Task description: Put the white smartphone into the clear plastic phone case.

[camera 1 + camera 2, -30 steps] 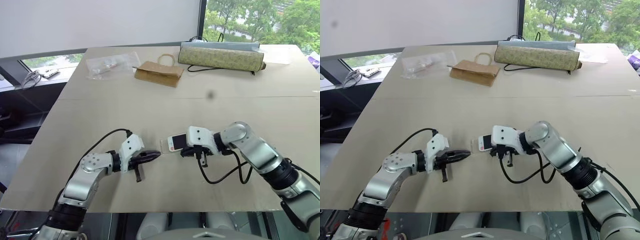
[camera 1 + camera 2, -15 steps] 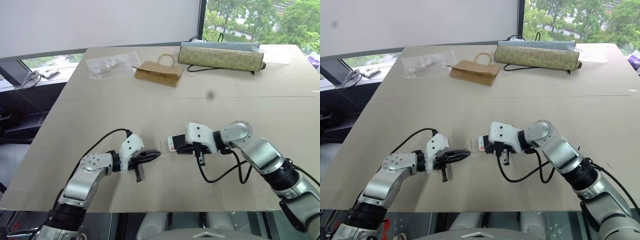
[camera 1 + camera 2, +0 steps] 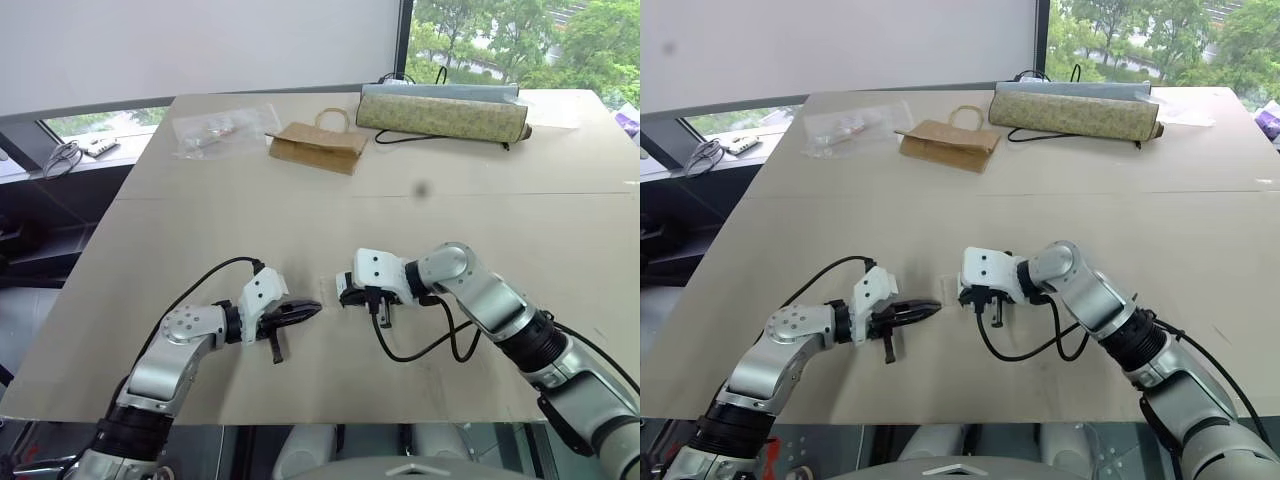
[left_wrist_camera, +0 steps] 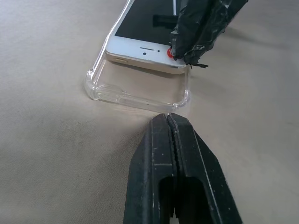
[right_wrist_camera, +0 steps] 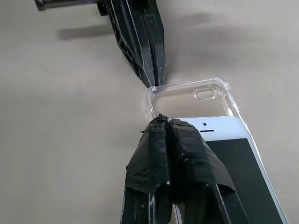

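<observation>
Up close, the white smartphone [image 4: 145, 32] lies partly inside the clear plastic phone case [image 4: 135, 91] — right gripper [image 5: 162, 122] closed, tips on its corner; left gripper [image 4: 169, 119] closed against the case's end.

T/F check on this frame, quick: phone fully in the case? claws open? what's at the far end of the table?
1. The phone is fully seated in the case. False: one end of the case is still bare, and the phone sits only partly in it.
2. The left claw is shut, its tip at the case's rim. True.
3. The right claw is wide open above the phone. False: it is shut, with its tip at the phone's edge.
4. A brown paper bag lies at the far end of the table. True.
5. The phone lies screen down. False: the black screen faces up.
</observation>
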